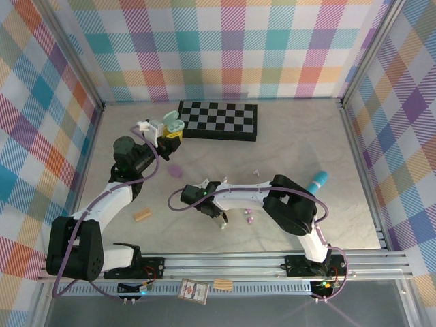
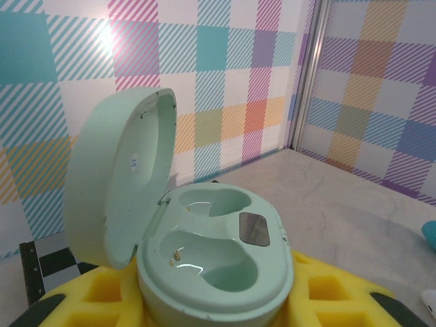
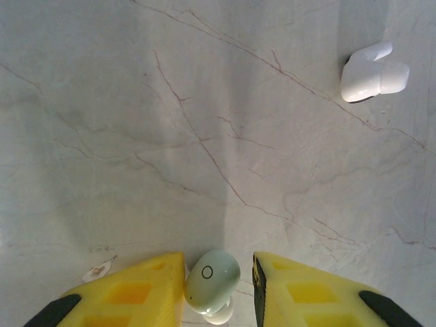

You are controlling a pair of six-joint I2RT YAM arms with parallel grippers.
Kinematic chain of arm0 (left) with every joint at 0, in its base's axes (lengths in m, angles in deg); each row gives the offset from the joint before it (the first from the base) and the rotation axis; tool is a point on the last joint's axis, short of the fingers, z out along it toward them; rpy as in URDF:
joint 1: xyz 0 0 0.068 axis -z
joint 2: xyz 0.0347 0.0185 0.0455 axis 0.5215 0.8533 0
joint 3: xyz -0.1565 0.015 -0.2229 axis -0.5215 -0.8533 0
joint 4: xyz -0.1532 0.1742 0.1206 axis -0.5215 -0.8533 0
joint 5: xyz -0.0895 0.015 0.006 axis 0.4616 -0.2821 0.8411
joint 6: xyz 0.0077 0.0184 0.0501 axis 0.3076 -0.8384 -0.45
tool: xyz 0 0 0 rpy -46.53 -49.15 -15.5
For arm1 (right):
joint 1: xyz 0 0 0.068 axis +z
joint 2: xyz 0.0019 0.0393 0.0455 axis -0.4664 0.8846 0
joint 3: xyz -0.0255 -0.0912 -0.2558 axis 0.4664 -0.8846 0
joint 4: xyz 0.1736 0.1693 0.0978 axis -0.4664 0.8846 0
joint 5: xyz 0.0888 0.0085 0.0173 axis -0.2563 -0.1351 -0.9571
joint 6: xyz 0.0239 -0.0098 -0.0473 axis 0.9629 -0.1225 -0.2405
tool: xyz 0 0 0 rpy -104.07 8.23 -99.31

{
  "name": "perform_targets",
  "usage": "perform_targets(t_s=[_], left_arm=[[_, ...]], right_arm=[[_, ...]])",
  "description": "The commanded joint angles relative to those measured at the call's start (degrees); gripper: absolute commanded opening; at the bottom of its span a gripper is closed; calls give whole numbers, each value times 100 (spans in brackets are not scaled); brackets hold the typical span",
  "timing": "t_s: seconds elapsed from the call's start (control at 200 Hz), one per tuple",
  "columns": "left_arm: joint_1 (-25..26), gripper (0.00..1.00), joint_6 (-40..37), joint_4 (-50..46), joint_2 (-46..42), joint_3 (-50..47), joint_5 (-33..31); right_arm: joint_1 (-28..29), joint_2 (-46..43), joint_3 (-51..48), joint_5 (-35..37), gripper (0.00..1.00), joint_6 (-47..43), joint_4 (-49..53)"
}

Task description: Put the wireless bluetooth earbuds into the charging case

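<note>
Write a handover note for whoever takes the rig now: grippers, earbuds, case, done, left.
Left gripper: shut on the charging case, lid open, both wells empty.
Right gripper: open, jaws astride a pale earbud on the table, not yet clamped.
White earbud lies loose nearby; pink-purple earbuds closer.
Done: none seated. Left: grip, carry, seat the earbuds.

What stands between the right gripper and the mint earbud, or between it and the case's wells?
Nothing visible. The mint earbud lies on table between the fingers of the right gripper; the charging case has its lid up and both wells empty.
</note>
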Motion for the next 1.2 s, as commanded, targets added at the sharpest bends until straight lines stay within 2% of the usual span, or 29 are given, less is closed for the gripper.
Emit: perform_targets(t_s=[0.0, 0.62, 1.195], left_arm=[[-50, 31, -9, 129, -101, 171, 114], [-52, 31, 39, 163, -91, 171, 191], [-45, 31, 42, 156, -58, 161, 232]], right_arm=[[-12, 107, 115, 261, 32, 184, 430], [-100, 206, 158, 269, 31, 239, 408], [-128, 307, 410, 259, 20, 101, 446]])
